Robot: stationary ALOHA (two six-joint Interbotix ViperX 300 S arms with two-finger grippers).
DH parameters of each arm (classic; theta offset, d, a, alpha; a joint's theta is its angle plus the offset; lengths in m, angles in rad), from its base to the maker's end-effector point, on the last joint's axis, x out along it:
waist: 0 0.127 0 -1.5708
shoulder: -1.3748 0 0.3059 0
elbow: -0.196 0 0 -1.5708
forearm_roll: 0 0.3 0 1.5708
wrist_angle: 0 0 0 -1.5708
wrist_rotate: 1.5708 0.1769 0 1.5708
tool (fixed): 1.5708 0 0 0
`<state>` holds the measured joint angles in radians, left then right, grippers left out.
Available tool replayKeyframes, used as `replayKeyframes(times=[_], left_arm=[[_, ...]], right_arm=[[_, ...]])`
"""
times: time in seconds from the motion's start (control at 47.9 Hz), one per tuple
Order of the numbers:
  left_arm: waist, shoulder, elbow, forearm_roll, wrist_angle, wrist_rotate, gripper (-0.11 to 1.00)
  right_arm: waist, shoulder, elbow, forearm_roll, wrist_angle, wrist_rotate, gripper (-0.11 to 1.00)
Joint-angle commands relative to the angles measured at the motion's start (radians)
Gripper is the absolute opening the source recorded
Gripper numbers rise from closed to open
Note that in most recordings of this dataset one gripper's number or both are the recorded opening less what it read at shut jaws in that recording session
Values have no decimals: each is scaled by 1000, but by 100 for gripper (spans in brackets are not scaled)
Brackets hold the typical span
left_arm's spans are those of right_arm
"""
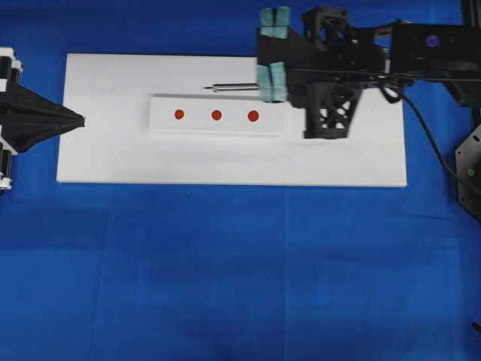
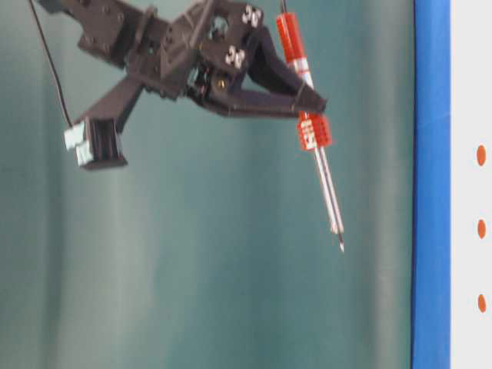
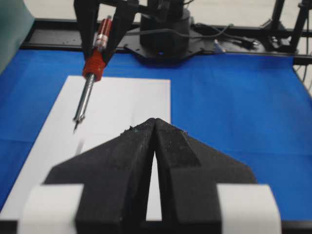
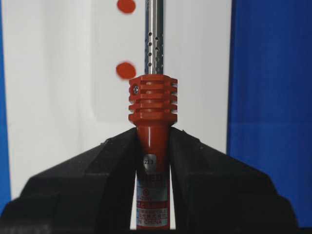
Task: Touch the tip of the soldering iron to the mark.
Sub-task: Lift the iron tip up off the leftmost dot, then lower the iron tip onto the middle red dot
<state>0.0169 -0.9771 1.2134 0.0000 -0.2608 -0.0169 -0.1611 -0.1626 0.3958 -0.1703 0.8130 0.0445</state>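
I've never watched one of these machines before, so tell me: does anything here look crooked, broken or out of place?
Nothing stands out. The right end effector grips the orange-red-handled soldering iron firmly, tip in the air, tilted down. The white rectangular block with three red dots lies square on the white board.

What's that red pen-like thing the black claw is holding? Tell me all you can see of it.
It is the soldering iron: a slim tool with an orange-red, seemingly plastic handle ending in a ribbed collar, then a thin grey metal shaft with small holes, tapering to a pointed tip. The right gripper is shut on its handle, and nothing else touches it. It hangs tilted, tip downward, in the air above the white board, beside the block with three red dots, its tip not on any dot.
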Motion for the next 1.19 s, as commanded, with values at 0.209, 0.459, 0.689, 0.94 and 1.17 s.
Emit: replayKeyframes(times=[0.209, 0.459, 0.689, 0.94, 1.17], left_arm=[[3, 3, -12, 2, -8, 0, 0], [2, 5, -12, 2, -8, -2, 0], [3, 3, -12, 2, -8, 0, 0], [2, 5, -12, 2, -9, 0, 0], [3, 3, -12, 2, -9, 0, 0]], right_arm=[[3, -98, 66, 3, -8, 8, 6], [5, -69, 60, 3, -18, 8, 6], [5, -9, 61, 3, -35, 8, 6], [-6, 69, 66, 2, -101, 6, 6], [-15, 137, 74, 2, -138, 0, 6]])
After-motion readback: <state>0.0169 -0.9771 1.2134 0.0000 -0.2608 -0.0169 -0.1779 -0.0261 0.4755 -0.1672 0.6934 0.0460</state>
